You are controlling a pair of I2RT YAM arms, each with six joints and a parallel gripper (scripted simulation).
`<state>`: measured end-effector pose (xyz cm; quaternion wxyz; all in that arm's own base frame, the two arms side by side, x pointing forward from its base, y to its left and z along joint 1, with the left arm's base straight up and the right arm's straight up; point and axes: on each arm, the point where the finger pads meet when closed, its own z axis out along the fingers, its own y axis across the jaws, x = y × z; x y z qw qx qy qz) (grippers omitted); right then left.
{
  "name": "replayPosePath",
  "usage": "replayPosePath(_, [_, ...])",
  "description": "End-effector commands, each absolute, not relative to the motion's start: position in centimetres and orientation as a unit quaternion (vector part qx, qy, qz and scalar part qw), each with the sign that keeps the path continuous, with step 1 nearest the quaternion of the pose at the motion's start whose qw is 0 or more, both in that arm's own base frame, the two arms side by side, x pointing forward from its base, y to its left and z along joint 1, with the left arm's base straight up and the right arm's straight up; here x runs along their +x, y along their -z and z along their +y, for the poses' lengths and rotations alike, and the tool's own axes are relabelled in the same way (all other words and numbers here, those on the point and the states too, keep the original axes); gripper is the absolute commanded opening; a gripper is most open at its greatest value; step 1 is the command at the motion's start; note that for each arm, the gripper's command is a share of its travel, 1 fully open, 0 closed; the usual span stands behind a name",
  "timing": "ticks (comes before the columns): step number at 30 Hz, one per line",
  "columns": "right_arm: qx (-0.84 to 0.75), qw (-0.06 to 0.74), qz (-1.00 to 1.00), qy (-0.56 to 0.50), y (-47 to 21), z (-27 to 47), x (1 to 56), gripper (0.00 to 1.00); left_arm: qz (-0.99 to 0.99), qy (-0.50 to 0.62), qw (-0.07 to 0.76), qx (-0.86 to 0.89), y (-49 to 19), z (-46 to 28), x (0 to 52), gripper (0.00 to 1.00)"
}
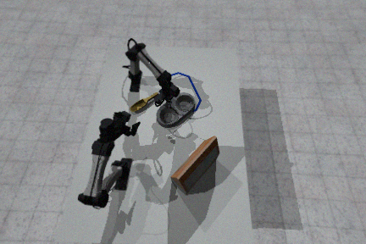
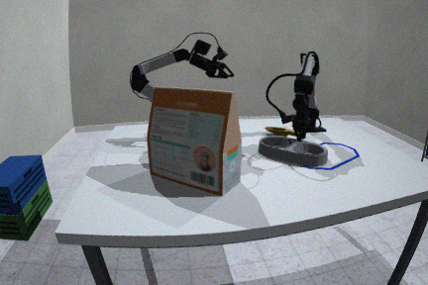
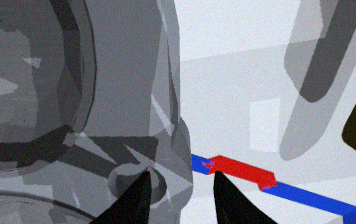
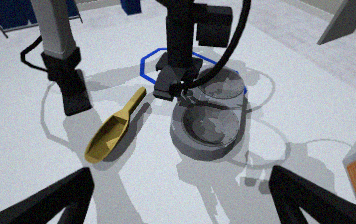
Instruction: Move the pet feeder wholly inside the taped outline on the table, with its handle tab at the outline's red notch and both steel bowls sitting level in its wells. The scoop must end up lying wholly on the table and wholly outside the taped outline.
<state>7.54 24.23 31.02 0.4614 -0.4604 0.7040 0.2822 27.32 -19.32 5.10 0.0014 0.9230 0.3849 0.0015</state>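
From the top view, we had the pet feeder (image 1: 170, 125) (image 2: 293, 157) (image 3: 122, 75) (image 4: 197, 150) mid-frame, only partly over the taped outline (image 1: 195, 89) (image 2: 357, 152) (image 3: 310, 196) (image 4: 143, 67); a sideways shove there might have clipped the scoop (image 1: 141, 105) (image 2: 280, 131) (image 4: 107, 137), just left of it.

Over to the exterior: pale counter (image 1: 225, 68) (image 2: 224, 239), food bag (image 1: 193, 165) (image 2: 189, 143) centre-left, plain walls, crates (image 2: 18, 173) lower left, tiled floor.

Left wrist now! Our left jaws (image 1: 169, 105) (image 2: 301, 139) stood part-open, gripping nothing, tips around the handle tab's edge (image 3: 177, 184); closing off-centre could have twisted the feeder off the red notch (image 3: 245, 171), or tipped the bowls.

Right wrist: our right jaws (image 1: 135, 129) (image 2: 229, 74) were wide open and empty, the scoop lying left of centre on the counter; dropping carelessly, we'd have knocked it.
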Motion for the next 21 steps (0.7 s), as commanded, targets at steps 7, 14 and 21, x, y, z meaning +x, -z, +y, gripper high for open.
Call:
replayPosePath(7, [-0.461, 0.462, 0.702, -0.284, -31.12, 24.38, 7.53, 1.0, 0.386, -0.002, 0.003, 0.922, -4.2, -19.07, 27.61, 0.37])
replayPosePath(14, [-0.461, 0.462, 0.702, -0.284, -31.12, 24.38, 7.53, 1.0, 0.387, -0.002, 0.004, 0.922, -4.21, -19.09, 27.62, 0.21])
replayPosePath(21, [-0.461, 0.462, 0.702, -0.284, -31.12, 24.38, 7.53, 1.0, 0.386, 0.001, -0.002, 0.922, -3.89, -19.36, 27.67, 0.11])
